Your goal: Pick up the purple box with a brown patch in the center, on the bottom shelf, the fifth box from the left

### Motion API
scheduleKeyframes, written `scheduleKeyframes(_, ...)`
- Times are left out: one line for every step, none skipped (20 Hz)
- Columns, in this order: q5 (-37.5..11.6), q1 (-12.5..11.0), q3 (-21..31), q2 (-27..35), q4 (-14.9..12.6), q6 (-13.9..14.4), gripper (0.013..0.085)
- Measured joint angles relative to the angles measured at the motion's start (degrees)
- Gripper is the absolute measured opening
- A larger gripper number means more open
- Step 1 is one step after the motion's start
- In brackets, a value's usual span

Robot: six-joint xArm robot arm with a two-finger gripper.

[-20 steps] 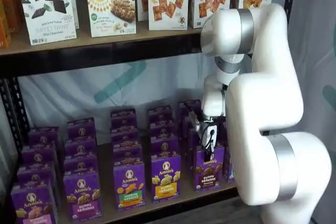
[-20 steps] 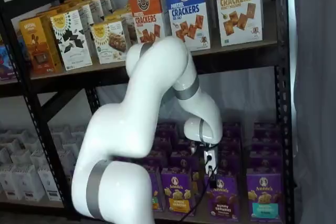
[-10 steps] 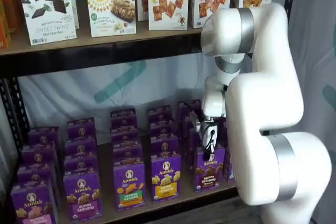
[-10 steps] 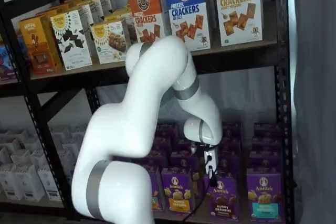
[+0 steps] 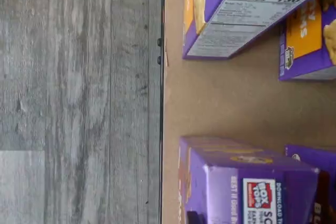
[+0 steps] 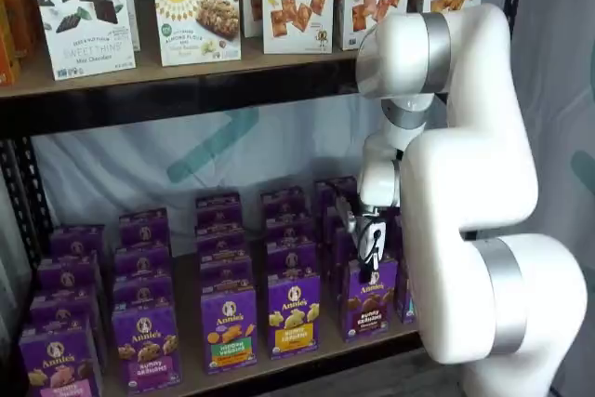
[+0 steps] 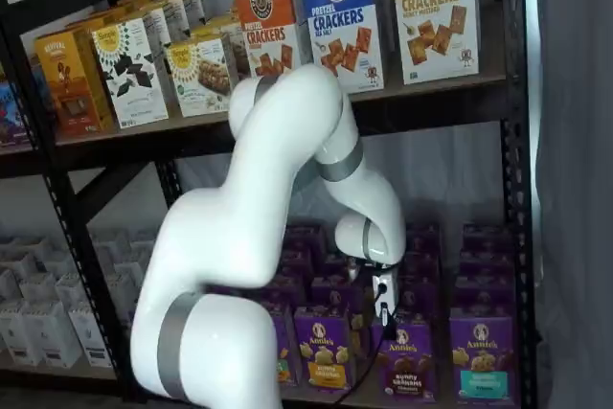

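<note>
The purple box (image 6: 369, 297) with dark brown bunny crackers stands at the front of the bottom shelf (image 6: 307, 352), also in the other shelf view (image 7: 406, 361). My gripper (image 6: 370, 258) hangs straight down over it, and its black fingers (image 7: 385, 309) are closed on the box's top edge. The box still rests on the board. In the wrist view its top flap with a Box Tops mark (image 5: 247, 187) shows close up, beside the tan board (image 5: 220, 103). The fingertips just show at the bottom edge there.
Rows of purple Annie's cartons fill the bottom shelf; a yellow-bunny carton (image 6: 294, 313) stands just left of the target and a teal-banded one (image 7: 482, 356) to its right. Cracker boxes (image 6: 297, 2) line the higher board. Grey floor (image 5: 79, 98) lies past the rail.
The fingers have drawn closer together on the box's top. The arm and the box have barely shifted.
</note>
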Motion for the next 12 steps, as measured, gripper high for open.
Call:
scheduleKeyframes(-0.10,-0.04,0.03,-0.01,-0.95,0.81,0.0330)
scheduleKeyframes(-0.23,-0.09,0.11,-0.03,-1.77,1.51,0.0330)
scheduleKeyframes(-0.33,-0.13,0.22,-0.09,-2.12,1.80,0.0330)
scheduleKeyframes(-0.39,-0.18,0.38,-0.21,-2.52,2.12,0.0330)
scheduleKeyframes(-0.47,-0.25,0.63,-0.39,-3.03,2.52,0.0330)
scheduleKeyframes(-0.61,-0.32,0.98,-0.65,-3.29,2.69,0.0330)
scheduleKeyframes(-0.82,-0.38,1.50,-1.03,-3.38,2.71,0.0330)
scheduleKeyframes(-0.97,-0.42,2.00,-1.41,-3.41,2.69,0.0330)
scheduleKeyframes(-1.03,-0.47,2.71,-1.98,-3.37,2.58,0.0330)
scheduleKeyframes(-1.04,-0.53,3.64,-2.76,-3.47,2.63,0.0330)
scheduleKeyframes(-1.19,-0.59,4.65,-3.55,-3.94,3.01,0.0330)
scheduleKeyframes(-1.38,-0.64,5.62,-4.31,-4.81,3.77,0.0330)
